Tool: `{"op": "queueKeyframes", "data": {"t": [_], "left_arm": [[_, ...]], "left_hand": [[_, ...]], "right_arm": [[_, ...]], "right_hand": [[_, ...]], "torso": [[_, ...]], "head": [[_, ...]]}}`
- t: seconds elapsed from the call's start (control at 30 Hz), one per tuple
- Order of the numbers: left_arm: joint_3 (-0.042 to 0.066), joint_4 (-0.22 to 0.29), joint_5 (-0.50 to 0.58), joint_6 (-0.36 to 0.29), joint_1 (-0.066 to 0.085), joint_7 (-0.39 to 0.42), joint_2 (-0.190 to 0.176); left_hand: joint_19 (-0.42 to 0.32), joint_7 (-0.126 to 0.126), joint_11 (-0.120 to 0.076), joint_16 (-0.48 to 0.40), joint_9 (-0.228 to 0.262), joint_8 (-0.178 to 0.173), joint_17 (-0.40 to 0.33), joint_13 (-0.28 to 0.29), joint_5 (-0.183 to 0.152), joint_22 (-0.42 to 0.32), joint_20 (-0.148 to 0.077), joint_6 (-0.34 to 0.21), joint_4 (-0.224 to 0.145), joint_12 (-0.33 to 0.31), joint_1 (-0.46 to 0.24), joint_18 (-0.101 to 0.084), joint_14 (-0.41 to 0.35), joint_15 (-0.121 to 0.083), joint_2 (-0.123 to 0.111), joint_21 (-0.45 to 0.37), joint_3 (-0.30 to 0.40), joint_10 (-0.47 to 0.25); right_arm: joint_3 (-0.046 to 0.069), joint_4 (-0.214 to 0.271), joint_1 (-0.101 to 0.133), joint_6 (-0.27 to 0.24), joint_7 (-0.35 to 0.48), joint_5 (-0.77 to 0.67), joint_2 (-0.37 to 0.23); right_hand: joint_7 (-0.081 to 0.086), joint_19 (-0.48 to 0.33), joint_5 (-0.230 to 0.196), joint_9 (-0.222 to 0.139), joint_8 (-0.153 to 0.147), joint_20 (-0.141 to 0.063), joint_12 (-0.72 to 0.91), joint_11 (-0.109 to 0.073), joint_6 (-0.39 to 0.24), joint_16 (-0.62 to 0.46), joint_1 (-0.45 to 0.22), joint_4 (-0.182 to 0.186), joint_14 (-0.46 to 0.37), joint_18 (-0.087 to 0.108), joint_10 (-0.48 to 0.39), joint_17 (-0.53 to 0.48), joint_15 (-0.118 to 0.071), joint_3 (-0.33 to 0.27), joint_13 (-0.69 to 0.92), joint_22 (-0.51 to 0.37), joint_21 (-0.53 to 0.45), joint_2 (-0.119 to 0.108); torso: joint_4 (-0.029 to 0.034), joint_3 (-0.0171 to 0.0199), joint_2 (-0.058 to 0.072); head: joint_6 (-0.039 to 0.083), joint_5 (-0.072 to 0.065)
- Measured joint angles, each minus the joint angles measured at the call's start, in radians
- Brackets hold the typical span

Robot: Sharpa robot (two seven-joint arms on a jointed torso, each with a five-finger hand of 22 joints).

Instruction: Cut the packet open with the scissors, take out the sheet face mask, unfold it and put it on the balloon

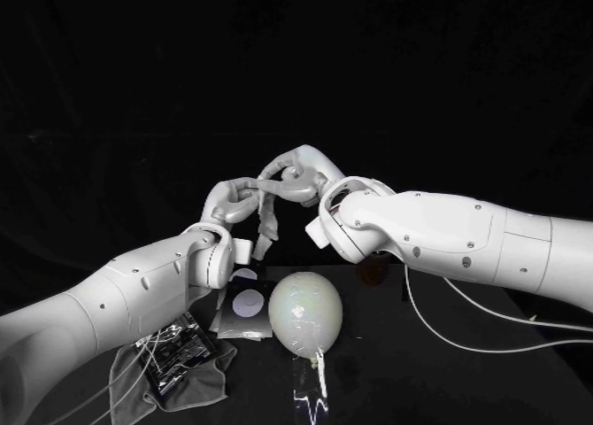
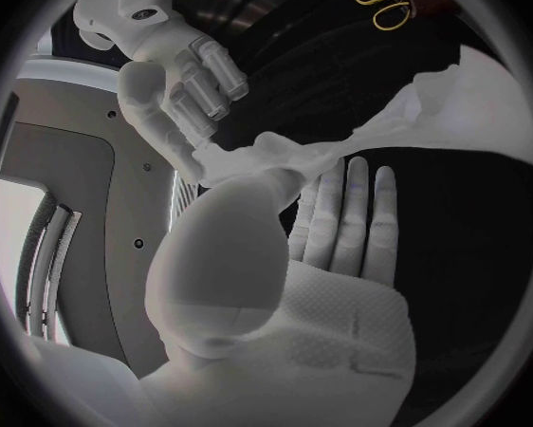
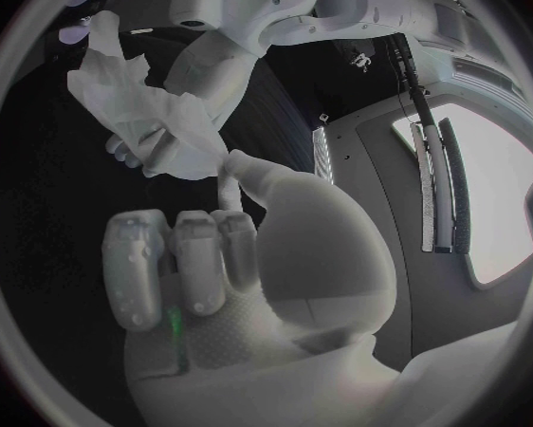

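Mask is out of the packet & up in the air btw both hands, above and a bit far-left of the balloon. Left hand pinches it w/ the thumb, other fingers straight. Right hand pinches the top too, rest of its fingers curled in. Mask's bunched into a strip, not unfolded yet, long axis roughly vertical, loose end pointing down at the table. IMO it'll be wet, floppy, clingy and easy to tear, so take opposite edges & spread gently. Balloon's long axis runs near-far, knot at the near end.
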Motion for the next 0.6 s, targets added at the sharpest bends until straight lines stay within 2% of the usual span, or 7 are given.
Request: {"op": "queueKeyframes", "data": {"t": [0.17, 0.2, 0.3, 0.4, 0.6], "left_arm": [[0.001, -0.014, 0.044, 0.019, -0.017, -0.004, 0.016], [0.001, -0.015, 0.052, 0.026, -0.019, -0.006, 0.017], [0.001, -0.012, 0.076, 0.058, -0.025, -0.019, 0.020], [0.001, 0.002, 0.097, 0.104, -0.029, -0.043, 0.018], [0.002, 0.033, 0.127, 0.220, -0.030, -0.118, 0.006]], "left_hand": [[0.002, 0.000, 0.007, -0.004, 0.001, 0.000, 0.001, -0.001, 0.004, 0.001, 0.002, 0.000, -0.001, -0.004, -0.001, 0.000, 0.000, 0.000, -0.001, 0.000, 0.004, -0.007], [0.004, 0.000, 0.007, -0.006, 0.024, -0.003, 0.001, -0.001, 0.004, 0.001, 0.004, 0.000, 0.000, -0.004, -0.001, 0.000, -0.001, 0.001, -0.001, 0.000, 0.006, -0.007], [-0.003, 0.000, 0.009, -0.014, 0.037, -0.007, 0.001, -0.002, 0.004, 0.001, 0.011, 0.000, -0.004, -0.004, 0.000, 0.002, -0.004, 0.003, 0.000, -0.007, 0.010, -0.013], [-0.009, 0.003, 0.014, -0.023, 0.050, -0.008, 0.000, -0.003, 0.004, 0.001, 0.016, -0.004, -0.001, -0.007, 0.008, 0.018, -0.015, 0.007, 0.000, -0.011, 0.012, -0.022], [-0.012, 0.008, 0.021, -0.047, 0.063, -0.015, -0.009, -0.004, 0.004, 0.001, 0.020, -0.003, -0.003, -0.007, 0.012, 0.018, -0.041, 0.020, 0.005, -0.015, 0.020, -0.037]], "right_arm": [[0.000, -0.040, -0.001, 0.011, -0.001, 0.022, 0.034], [0.000, -0.048, -0.001, 0.014, -0.002, 0.024, 0.040], [0.000, -0.077, -0.001, 0.026, -0.007, 0.030, 0.062], [-0.001, -0.103, -0.001, 0.041, -0.015, 0.032, 0.079], [-0.001, -0.134, -0.001, 0.078, -0.041, 0.026, 0.093]], "right_hand": [[0.000, 0.000, -0.002, 0.000, 0.000, 0.000, 0.000, 0.000, 0.000, 0.000, 0.000, 0.000, 0.000, 0.000, 0.000, 0.000, 0.000, 0.000, 0.000, 0.000, 0.000, 0.000], [0.000, 0.000, -0.002, 0.000, 0.000, 0.000, 0.000, 0.000, 0.000, 0.000, 0.000, 0.000, 0.000, 0.000, 0.000, 0.000, 0.000, 0.000, 0.000, 0.000, 0.000, 0.000], [0.000, 0.000, -0.001, 0.000, 0.000, 0.000, 0.000, 0.000, -0.001, 0.000, 0.000, -0.001, 0.000, 0.000, 0.000, 0.000, 0.000, 0.001, 0.000, 0.000, 0.000, 0.000], [0.001, 0.000, 0.002, 0.000, 0.000, 0.000, -0.001, 0.000, -0.001, -0.002, 0.000, -0.002, 0.000, 0.000, 0.000, 0.000, 0.000, 0.005, 0.000, 0.001, 0.000, 0.000], [0.003, 0.000, 0.002, 0.006, 0.000, 0.000, -0.003, 0.002, -0.004, 0.001, 0.000, -0.001, 0.000, 0.000, -0.002, 0.000, 0.000, 0.006, 0.000, 0.001, 0.000, 0.000]], "torso": [[-0.0002, 0.0000, 0.000], [-0.0002, 0.0000, 0.000], [-0.0005, 0.0005, 0.000], [-0.0003, 0.0005, 0.000], [0.0004, 0.0006, 0.000]], "head": [[0.004, -0.002], [0.004, -0.002], [0.004, -0.002], [0.003, -0.004], [-0.002, -0.007]]}}
